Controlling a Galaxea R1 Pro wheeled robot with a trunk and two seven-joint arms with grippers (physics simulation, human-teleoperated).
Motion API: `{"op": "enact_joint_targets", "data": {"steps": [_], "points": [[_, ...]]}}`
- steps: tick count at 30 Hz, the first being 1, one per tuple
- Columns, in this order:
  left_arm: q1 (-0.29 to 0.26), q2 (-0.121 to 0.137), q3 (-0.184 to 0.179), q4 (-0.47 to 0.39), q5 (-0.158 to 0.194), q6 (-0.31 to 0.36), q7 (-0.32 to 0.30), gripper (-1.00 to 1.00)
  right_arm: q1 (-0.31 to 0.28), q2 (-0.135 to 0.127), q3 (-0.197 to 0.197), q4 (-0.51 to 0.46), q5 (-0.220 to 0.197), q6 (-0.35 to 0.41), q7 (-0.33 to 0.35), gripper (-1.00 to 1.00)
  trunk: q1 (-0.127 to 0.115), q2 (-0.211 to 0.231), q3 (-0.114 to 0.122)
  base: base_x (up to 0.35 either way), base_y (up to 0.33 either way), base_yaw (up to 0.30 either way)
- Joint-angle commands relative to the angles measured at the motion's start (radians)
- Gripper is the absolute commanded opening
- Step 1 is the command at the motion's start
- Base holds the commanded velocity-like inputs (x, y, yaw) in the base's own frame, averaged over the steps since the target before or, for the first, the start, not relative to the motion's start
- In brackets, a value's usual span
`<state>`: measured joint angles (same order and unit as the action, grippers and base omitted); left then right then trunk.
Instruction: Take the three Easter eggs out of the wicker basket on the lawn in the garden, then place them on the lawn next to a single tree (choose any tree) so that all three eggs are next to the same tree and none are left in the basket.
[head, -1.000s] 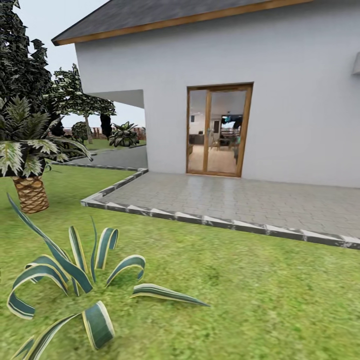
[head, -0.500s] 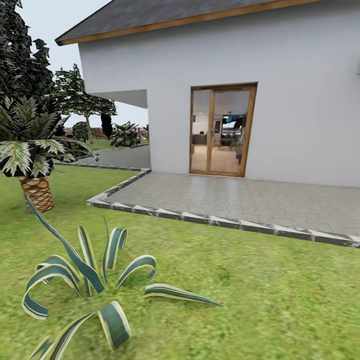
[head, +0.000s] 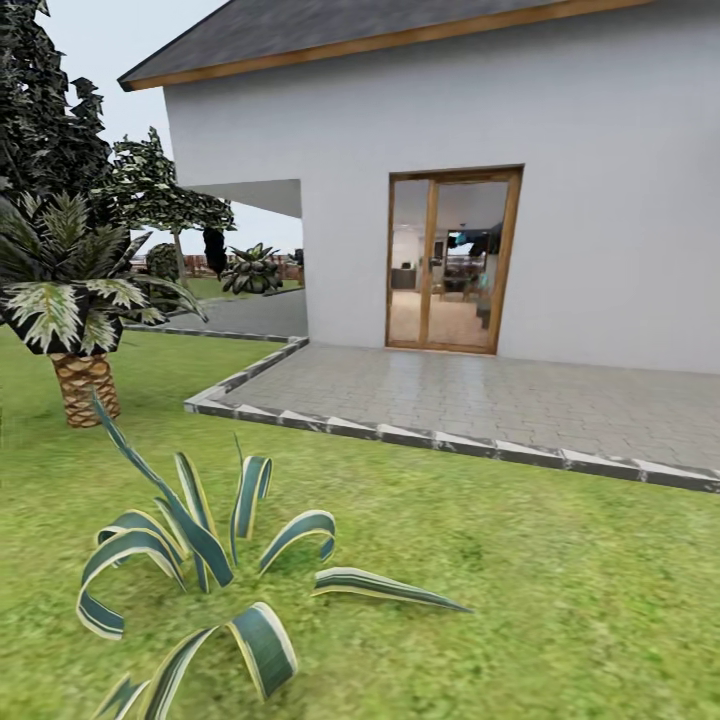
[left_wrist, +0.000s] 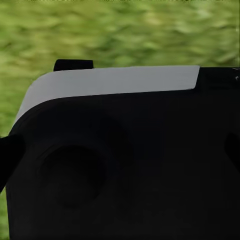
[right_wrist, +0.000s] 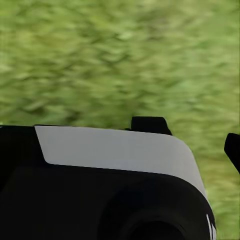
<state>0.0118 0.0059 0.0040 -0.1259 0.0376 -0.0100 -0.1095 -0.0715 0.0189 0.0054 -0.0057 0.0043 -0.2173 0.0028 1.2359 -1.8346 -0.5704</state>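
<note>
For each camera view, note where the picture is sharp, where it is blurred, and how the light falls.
Head view: even, flat light; house wall and striped plant fairly sharp, lawn soft. Left wrist view: grass smeared, dark robot body nearly featureless. Right wrist view: grass equally blurred.

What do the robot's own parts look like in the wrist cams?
Both wrist views show a rounded matte black body topped by a light grey panel with curved corners, over grass. The same panel shows on the right. No cables visible, but small white markings; jaws cannot be told.
</note>
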Motion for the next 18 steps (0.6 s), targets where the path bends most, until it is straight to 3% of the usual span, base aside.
{"op": "enact_joint_targets", "data": {"steps": [1, 18], "points": [[0.0, 0.0, 0.0, -0.001, 0.004, -0.001, -0.004, 1.0, -0.001, 0.0, 0.0, 0.001, 0.0, -0.004, 0.0, 1.0, 0.0, 0.0, -0.001, 0.0, 0.187, 0.0], [0.0, 0.0, 0.001, -0.001, 0.004, -0.001, -0.003, 1.0, -0.001, 0.0, 0.0, 0.001, 0.0, -0.004, 0.0, 1.0, 0.0, 0.0, -0.001, 0.0, 0.031, 0.0]]}}
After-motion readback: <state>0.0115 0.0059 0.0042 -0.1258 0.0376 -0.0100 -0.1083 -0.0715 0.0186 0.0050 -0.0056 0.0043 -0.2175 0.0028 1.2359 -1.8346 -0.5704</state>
